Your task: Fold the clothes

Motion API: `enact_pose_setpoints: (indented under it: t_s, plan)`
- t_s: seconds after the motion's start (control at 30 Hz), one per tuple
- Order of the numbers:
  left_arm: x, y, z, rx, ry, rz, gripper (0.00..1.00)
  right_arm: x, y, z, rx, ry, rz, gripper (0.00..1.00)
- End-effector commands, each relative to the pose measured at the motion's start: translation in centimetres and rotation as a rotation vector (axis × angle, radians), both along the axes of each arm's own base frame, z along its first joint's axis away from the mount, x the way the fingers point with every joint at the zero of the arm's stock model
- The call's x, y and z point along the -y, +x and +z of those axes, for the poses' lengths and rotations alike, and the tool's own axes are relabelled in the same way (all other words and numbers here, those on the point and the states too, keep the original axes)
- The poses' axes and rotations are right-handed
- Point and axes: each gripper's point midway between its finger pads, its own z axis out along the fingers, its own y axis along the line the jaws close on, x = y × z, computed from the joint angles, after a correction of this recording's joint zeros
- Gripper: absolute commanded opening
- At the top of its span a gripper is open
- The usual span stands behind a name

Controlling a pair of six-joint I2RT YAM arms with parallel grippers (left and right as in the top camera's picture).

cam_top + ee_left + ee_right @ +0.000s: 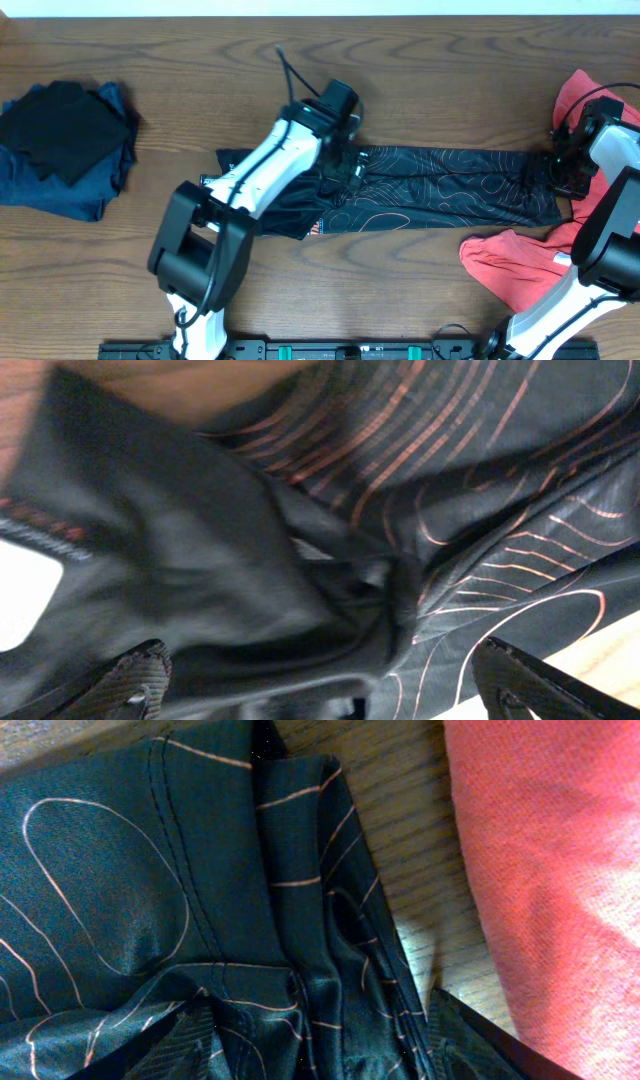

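Black jersey (450, 185) lengthwise across wooden table (200, 60)

No writing can be read. The black short-sleeved jersey with thin orange contour lines (440, 185) carries a small white-and-orange logo (316, 228) at its near left hem, too small to make out. In the left wrist view, a row of reddish letters (40, 525) on the black cloth is blurred beyond reading.

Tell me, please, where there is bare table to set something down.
Bare wood lies between the dark pile and the black jersey, and along the far edge. Crowded at right: the coral-red shirt flanks the right gripper.
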Motion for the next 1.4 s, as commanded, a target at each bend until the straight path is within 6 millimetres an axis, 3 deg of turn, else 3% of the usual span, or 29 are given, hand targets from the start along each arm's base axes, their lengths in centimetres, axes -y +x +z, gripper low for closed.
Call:
enact_pose_setpoints:
  t_s: [0.0, 0.2, 0.37, 0.53, 0.73, 1.1, 1.17, 1.37]
  plan:
    - [-0.6, -0.1, -1.9, 0.012, 0.102, -0.018, 0.98, -0.6, -3.0, -3.9, -0.133, 0.010, 0.008, 0.68]
    - [-0.8, -0.2, -4.1, -0.011, 0.143, -0.024, 0.99, -0.6, -3.0, -3.9, -0.133, 0.010, 0.008, 0.68]
    - [-0.8, -0.6, -4.0, -0.020, 0.148, -0.031, 0.71, -0.6, -3.0, -3.9, -0.133, 0.010, 0.008, 0.67]
    - [0.3, -2.3, -3.7, -0.066, 0.130, -0.065, 0.67, -0.5, -2.9, -3.9, -0.130, 0.009, 0.008, 0.68]
    - [0.8, -4.3, -3.7, -0.104, 0.158, -0.107, 0.69, -0.5, -2.8, -3.9, -0.127, 0.007, 0.008, 0.67]
    - [0.8, -4.4, -3.4, -0.095, 0.161, -0.138, 0.83, -0.5, -2.8, -3.9, -0.127, 0.007, 0.008, 0.67]
    - [1.1, -3.9, -2.7, -0.065, 0.142, -0.145, 0.84, -0.5, -2.9, -3.9, -0.127, 0.007, 0.008, 0.67]
    - [2.1, -1.1, 2.2, 0.117, 0.089, -0.173, 0.90, -0.5, -2.9, -3.9, -0.128, 0.007, 0.007, 0.67]
